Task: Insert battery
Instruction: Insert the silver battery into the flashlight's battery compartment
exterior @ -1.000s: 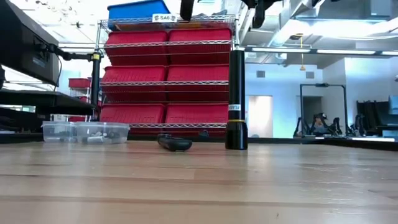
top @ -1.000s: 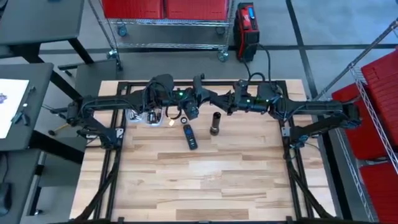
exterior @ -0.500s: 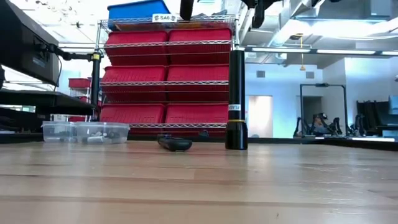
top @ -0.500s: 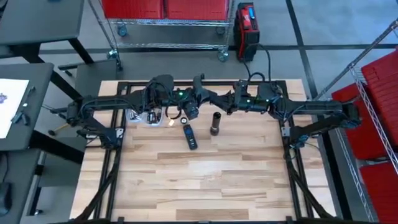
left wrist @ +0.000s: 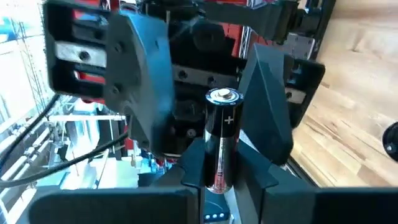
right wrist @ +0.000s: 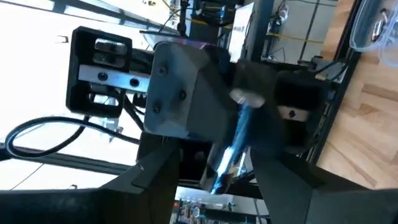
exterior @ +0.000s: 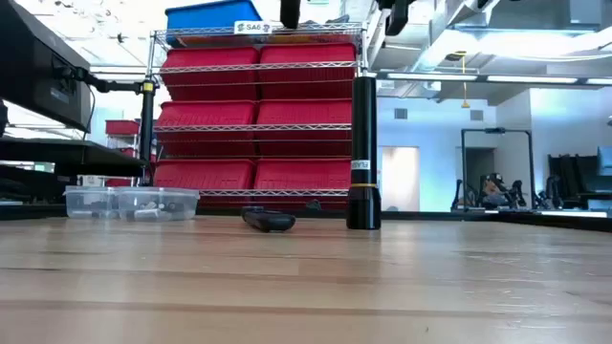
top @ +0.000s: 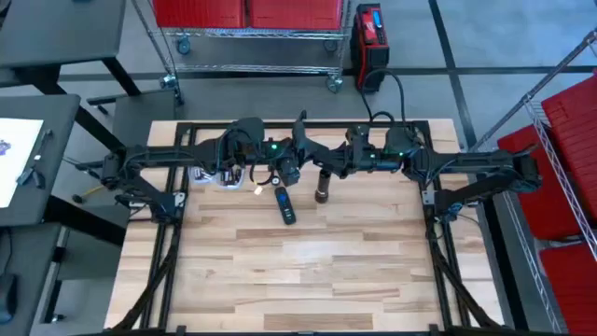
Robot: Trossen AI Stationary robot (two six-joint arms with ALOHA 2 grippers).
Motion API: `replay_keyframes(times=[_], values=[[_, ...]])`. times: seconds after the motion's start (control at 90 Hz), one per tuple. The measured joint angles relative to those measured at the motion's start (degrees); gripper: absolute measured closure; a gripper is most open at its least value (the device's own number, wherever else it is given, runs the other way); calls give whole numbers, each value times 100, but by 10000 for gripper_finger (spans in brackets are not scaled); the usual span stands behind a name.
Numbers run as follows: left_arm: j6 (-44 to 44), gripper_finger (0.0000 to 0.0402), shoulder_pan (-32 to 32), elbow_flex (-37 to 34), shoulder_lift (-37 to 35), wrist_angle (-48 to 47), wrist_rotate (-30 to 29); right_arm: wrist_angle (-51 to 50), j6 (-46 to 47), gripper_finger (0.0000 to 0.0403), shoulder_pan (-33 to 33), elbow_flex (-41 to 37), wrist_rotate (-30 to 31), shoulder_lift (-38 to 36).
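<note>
A black flashlight body [top: 322,191] stands upright on its end on the table [top: 308,280], also clear in the low view [exterior: 363,153]. A small dark part [top: 284,205] lies flat beside it. My left gripper [top: 298,161] hovers high over the table's far middle, shut on a black battery [left wrist: 221,127] marked with a plus. My right gripper [top: 324,168] faces it at close range above the flashlight, open and empty around that battery. My left gripper pinches the black battery by its near part [left wrist: 216,174] between its two fingers [left wrist: 193,163]. The battery lies along the fingers, its plus end [left wrist: 222,96] sticking out free beyond them, lifted clear of the table. My right gripper has its two fingers [right wrist: 163,177] apart and pinches nothing. The battery runs along the fingers with its far end [right wrist: 247,97] held by my left gripper, held clear above the table.
A clear plastic container [top: 210,175] with small items sits at the table's far left, also seen in the low view [exterior: 132,203]. Red bins on a wire shelf [exterior: 258,124] stand beyond the far edge. The near half of the table holds bare wood.
My right gripper has stayed at about the same place near the table's far middle, open and empty. The flashlight body and the small dark part have stayed where they were.
</note>
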Motion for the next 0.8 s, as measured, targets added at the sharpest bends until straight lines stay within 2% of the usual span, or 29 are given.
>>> replay_keyframes(times=[0.678, 0.8], values=[[-136, 369, -45, 7, -16, 67, -54, -204, -269, 359, -78, 0, -85, -8], [-322, 351, -44, 7, -18, 63, -41, -238, -310, 361, -78, -2, -139, -9]])
